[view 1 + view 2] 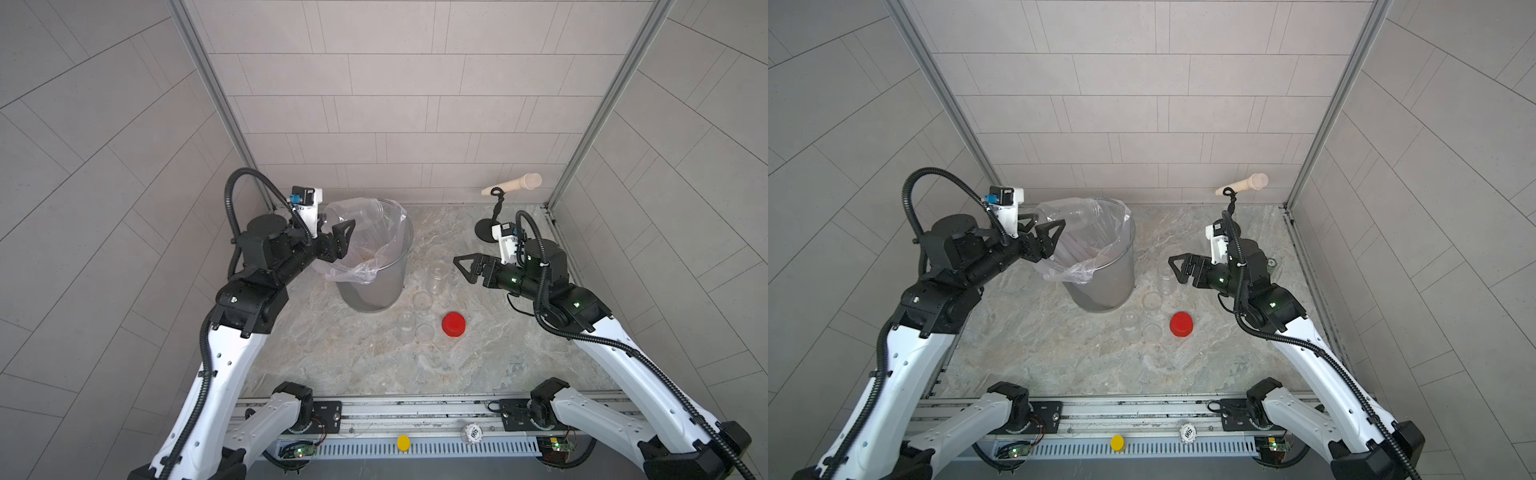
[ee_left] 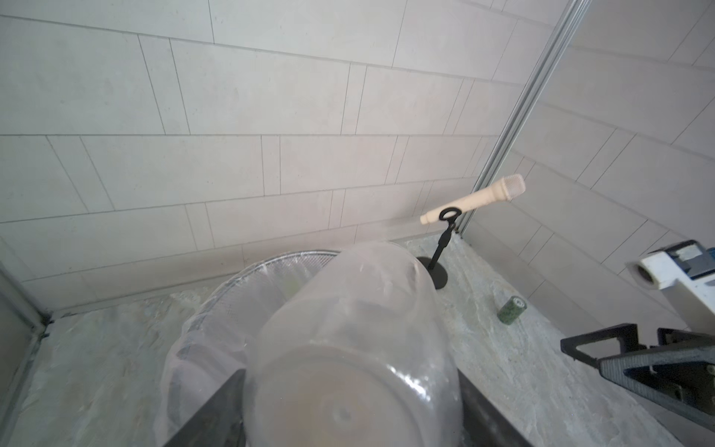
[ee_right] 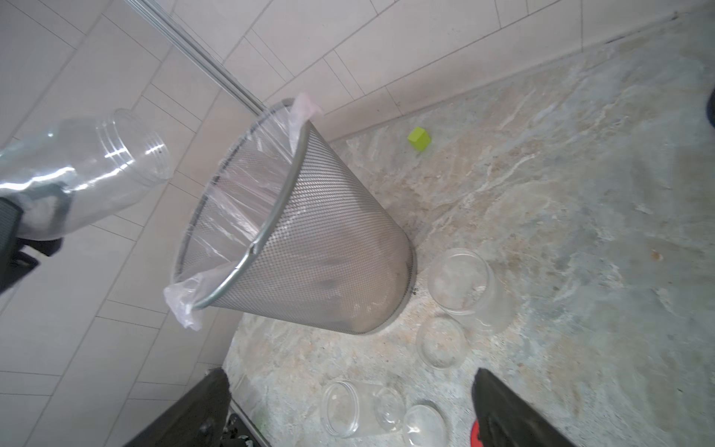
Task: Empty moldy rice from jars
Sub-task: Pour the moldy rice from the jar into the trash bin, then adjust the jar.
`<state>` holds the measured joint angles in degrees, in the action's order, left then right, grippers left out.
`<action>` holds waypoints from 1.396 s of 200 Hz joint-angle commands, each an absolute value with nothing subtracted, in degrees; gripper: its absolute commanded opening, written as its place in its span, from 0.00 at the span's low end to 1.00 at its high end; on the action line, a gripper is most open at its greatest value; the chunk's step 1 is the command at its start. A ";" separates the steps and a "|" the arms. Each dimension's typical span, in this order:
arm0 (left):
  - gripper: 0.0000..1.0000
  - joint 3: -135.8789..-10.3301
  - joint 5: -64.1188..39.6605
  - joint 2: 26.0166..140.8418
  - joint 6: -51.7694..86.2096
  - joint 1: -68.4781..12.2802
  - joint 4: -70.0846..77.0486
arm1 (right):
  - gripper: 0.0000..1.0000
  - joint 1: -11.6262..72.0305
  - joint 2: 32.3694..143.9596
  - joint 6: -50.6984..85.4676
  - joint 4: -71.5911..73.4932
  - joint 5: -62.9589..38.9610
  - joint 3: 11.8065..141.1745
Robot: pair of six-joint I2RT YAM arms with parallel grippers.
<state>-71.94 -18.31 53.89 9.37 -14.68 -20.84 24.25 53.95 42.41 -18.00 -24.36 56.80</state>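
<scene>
While the left gripper (image 1: pixel 334 227) is clamped on a clear jar (image 1: pixel 365 214) tipped mouth-first over the mesh bin (image 1: pixel 374 291), that jar looks empty. A beige mass of moldy rice (image 3: pixel 371 313) shows through the mesh at the bin's bottom. The right gripper (image 1: pixel 463 268) hovers with its fingers spread wide and nothing between them, beside a second open jar (image 1: pixel 437 278). A third jar (image 1: pixel 405 326), two clear lids (image 1: pixel 423 300) and the red lid (image 1: pixel 453 324) sit nearby on the marble tabletop (image 1: pixel 332 361).

The left fingers (image 1: pixel 344 233) clamp a clear jar (image 1: pixel 360 212) tilted above the plastic-lined metal bin (image 1: pixel 374 286).
</scene>
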 commanded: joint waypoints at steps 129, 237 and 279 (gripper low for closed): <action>0.18 -48.22 -23.67 55.42 28.97 -23.44 39.64 | 1.00 38.31 57.87 64.51 28.95 -7.09 51.63; 0.19 -42.69 -22.57 56.68 31.14 -25.14 48.32 | 1.00 41.85 70.85 65.80 33.03 -10.74 63.15; 0.19 -41.98 -23.20 58.15 31.90 -26.23 50.71 | 1.00 42.68 75.91 66.79 34.30 -13.09 68.04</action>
